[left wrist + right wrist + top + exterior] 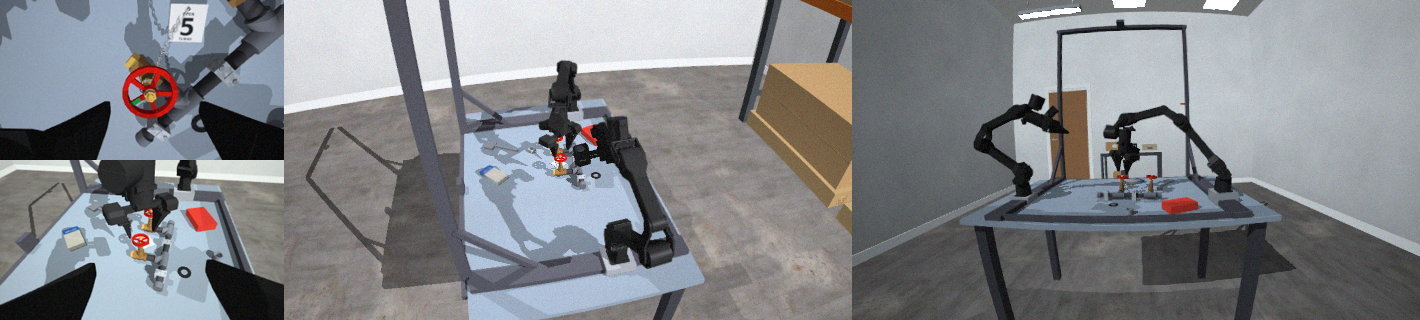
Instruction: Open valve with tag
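Red wheel [560, 158] [1122, 177] [150, 92] [140, 240] of the tagged valve sits just below centre in the left wrist view, between the fingertips of the left gripper [562, 151] [1123, 172] [155, 106] [141, 233], which stand wide and grip nothing. A chain leads to the white tag [188, 23] [148, 243], upper right of that frame, reading "OPEN 5 TURNS". The right gripper [584, 155] [1067, 131] [150, 266] is wide too, raised left of centre in the exterior view. The red block [589, 134] [1180, 205] [201, 218] lies upper right in the right wrist view.

Open air around the near handwheel [150, 114] [140, 245].
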Available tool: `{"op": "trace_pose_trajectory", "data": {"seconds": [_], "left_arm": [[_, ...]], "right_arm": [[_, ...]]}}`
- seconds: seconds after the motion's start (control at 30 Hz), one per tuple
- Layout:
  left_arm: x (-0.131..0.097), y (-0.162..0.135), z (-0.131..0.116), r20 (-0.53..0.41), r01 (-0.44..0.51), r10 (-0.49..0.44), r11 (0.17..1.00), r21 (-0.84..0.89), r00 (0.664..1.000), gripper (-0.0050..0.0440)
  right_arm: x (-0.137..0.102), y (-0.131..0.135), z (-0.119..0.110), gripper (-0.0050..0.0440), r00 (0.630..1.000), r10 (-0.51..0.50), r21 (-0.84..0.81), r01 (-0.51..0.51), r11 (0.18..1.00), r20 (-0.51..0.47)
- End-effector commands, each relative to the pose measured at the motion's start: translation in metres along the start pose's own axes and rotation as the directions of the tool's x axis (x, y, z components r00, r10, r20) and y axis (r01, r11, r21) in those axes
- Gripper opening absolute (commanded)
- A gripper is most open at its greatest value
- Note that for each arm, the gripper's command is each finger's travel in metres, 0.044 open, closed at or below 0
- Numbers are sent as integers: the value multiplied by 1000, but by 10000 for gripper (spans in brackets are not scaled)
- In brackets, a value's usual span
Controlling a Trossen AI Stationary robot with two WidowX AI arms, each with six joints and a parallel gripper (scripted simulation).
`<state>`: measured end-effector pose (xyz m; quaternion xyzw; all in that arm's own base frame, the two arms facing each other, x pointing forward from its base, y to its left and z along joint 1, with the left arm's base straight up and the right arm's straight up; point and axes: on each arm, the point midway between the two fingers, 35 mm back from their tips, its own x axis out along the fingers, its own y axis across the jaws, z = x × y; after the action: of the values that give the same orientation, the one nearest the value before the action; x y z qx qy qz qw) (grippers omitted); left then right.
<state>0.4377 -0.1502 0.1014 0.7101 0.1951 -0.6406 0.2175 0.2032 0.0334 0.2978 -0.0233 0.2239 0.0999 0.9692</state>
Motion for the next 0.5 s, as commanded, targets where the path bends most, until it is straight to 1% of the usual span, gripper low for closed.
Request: {"op": "trace_pose_trajectory", "data": {"seconds": [0.0,0.17,0.3,0.4,0.47], "left_arm": [[-3,5,0,10,-16,15,999,33,1000,348],[20,3,1,13,-7,6,999,33,1000,315],[26,3,1,13,-6,6,1000,30,1000,299],[26,6,-2,6,-16,15,999,30,1000,279],[26,6,-2,6,-16,15,999,30,1000,279]], "right_arm": [[-3,0,4,400,1000,-1,-1,1,1000,12],[-3,0,4,400,1000,-1,-1,1,1000,12],[-3,0,4,400,1000,-1,-1,1,1000,12],[-3,0,4,400,1000,-1,-1,1,1000,12],[-3,0,4,400,1000,-1,-1,1,1000,12]]}}
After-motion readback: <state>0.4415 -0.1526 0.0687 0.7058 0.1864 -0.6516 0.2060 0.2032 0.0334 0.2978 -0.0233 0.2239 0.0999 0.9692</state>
